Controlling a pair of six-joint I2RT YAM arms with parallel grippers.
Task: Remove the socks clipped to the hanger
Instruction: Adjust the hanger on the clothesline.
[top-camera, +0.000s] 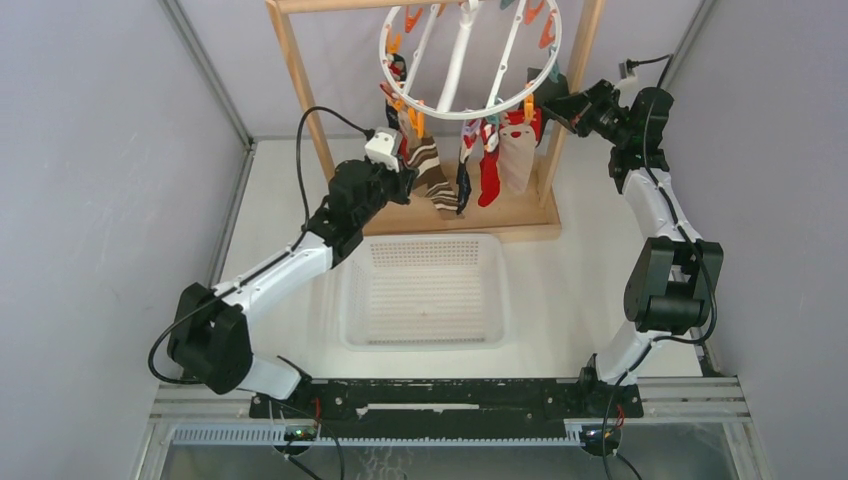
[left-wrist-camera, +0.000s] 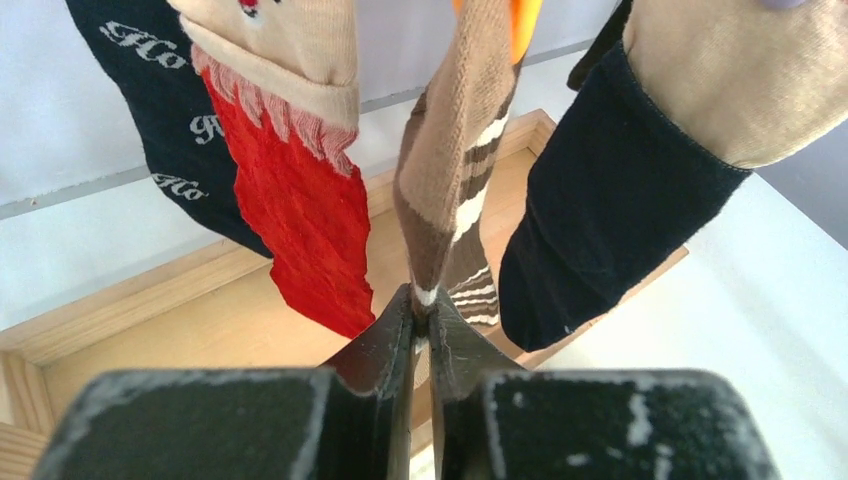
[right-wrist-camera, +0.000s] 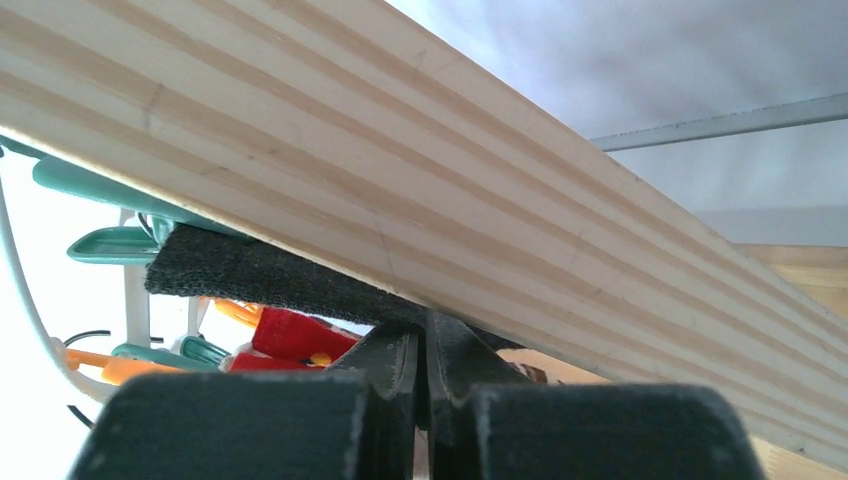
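From above, the left hand (top-camera: 405, 178) sits at the striped sock (top-camera: 430, 168) hanging under the hanger (top-camera: 470, 115); the right hand (top-camera: 553, 104) is at the ring's right edge. Left wrist: the hand pinches that sock partway up, a red sock (left-wrist-camera: 310, 230) just left. Right wrist: the hand is closed tight under a wooden bar (right-wrist-camera: 400, 170); dark fabric (right-wrist-camera: 260, 270) reaches its tips.

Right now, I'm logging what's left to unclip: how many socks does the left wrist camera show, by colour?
Navy sock with white lettering: 1
Red sock with cream cuff: 1
Brown-and-cream striped sock: 1
Dark sock with beige top: 1
Total: 4
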